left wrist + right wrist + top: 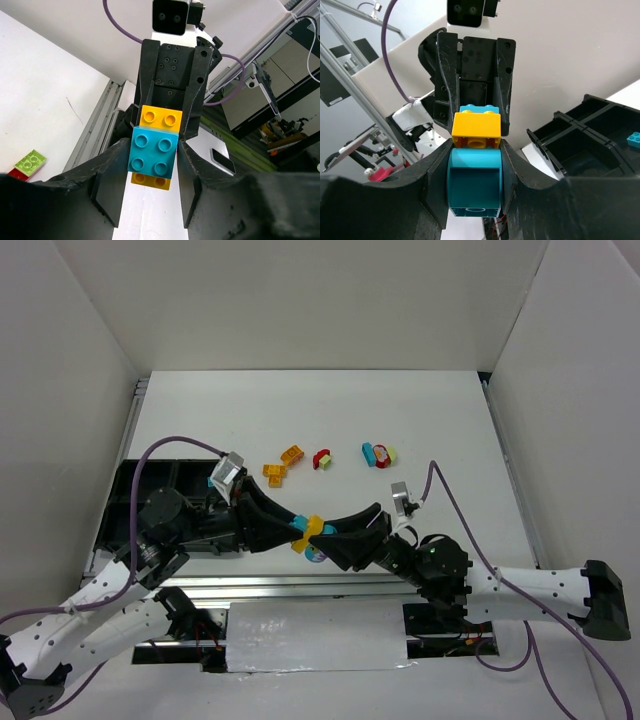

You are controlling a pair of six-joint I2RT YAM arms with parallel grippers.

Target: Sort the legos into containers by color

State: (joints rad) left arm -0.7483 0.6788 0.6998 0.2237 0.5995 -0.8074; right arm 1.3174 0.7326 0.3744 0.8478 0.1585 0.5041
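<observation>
My two grippers meet nose to nose above the table's near edge with one stack of legos [309,531] between them. My right gripper [475,150] is shut on a hollow cyan brick [474,182] at one end. A yellow brick [476,125] joins on beyond it. At the other end, a cyan four-stud brick [152,152] sits on yellow between my left gripper's [154,147] tips, which stand a sliver apart from it, open. Loose orange [292,453], red [322,458] and cyan-yellow [378,454] legos lie mid-table. The containers' black tray [128,480] is at the left.
One tray compartment holds a cyan brick [634,139]. A lime green brick on a red one [29,162] lies on the table. White walls close three sides. An aluminium rail [300,585] runs along the near edge, and purple cables [440,490] loop off both wrists.
</observation>
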